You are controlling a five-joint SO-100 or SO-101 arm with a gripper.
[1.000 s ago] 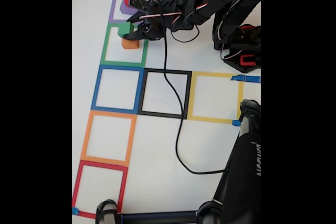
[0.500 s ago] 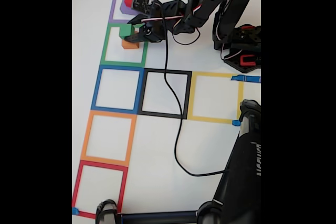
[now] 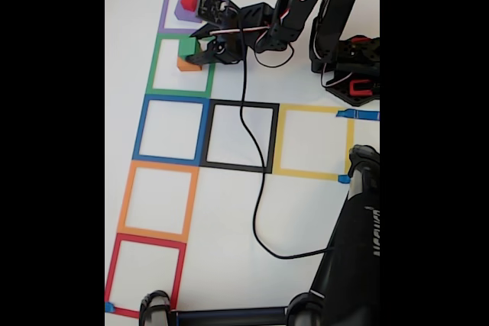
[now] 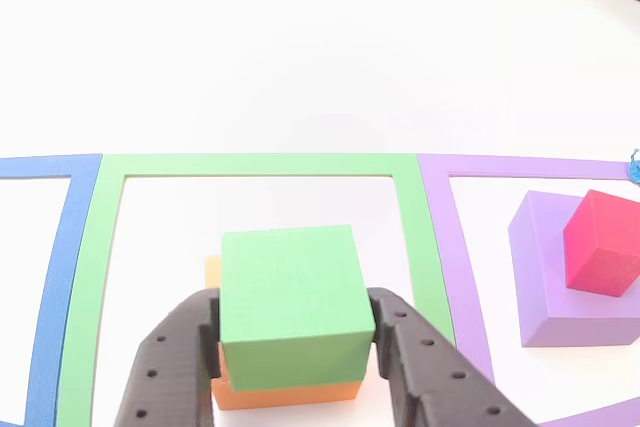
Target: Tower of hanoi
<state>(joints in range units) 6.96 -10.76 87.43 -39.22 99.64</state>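
White surface (image 3: 306,211), taped squares. Left to right in the other view: green block (image 4: 290,302) stacked on orange block (image 4: 290,392) inside the green square, tool (image 4: 295,342) closed against its sides; red block (image 4: 600,244) atop purple block (image 4: 545,292). Step: green block gripped. Next, probably: release it on the orange block.

Purple block (image 4: 553,277) near, other squares free
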